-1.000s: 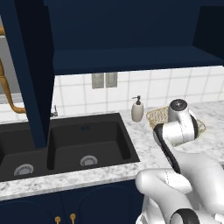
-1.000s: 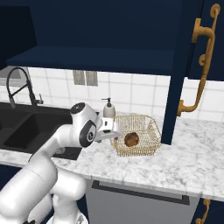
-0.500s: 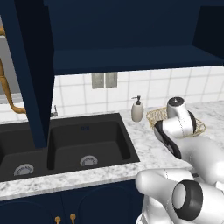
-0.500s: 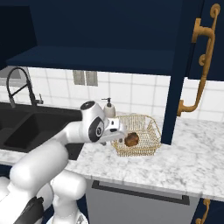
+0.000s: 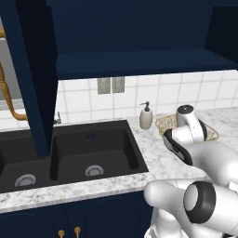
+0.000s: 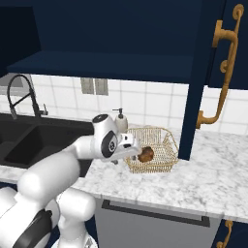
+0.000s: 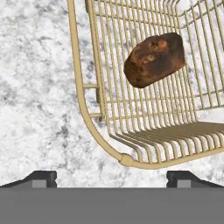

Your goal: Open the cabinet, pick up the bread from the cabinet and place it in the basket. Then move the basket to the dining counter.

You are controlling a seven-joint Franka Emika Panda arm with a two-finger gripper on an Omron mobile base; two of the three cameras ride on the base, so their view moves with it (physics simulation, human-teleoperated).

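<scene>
Basket stands on the marble counter, right of the black sink and just right of the soap dispenser. Bread lies inside the basket, on the wire floor near the front left corner as seen from the right base view. In the hand view the bread rests on the mesh, inside the rim of the basket.

Gripper is at the left edge of the basket, just beside the rim. Fingers are released and spread wide; the two tips sit far apart in the hand view, with a corner of the basket rim between them. Nothing is held. Contact between the tips and the rim cannot be told.

Cabinet hangs above the basket with its doors swung out. One door stands edge-on right of the basket, its brass handle facing away from the sink. The other door stands over the sink in the left base view.

Faucet rises behind the sink. An outlet plate is on the tiled wall above the sink's right end
</scene>
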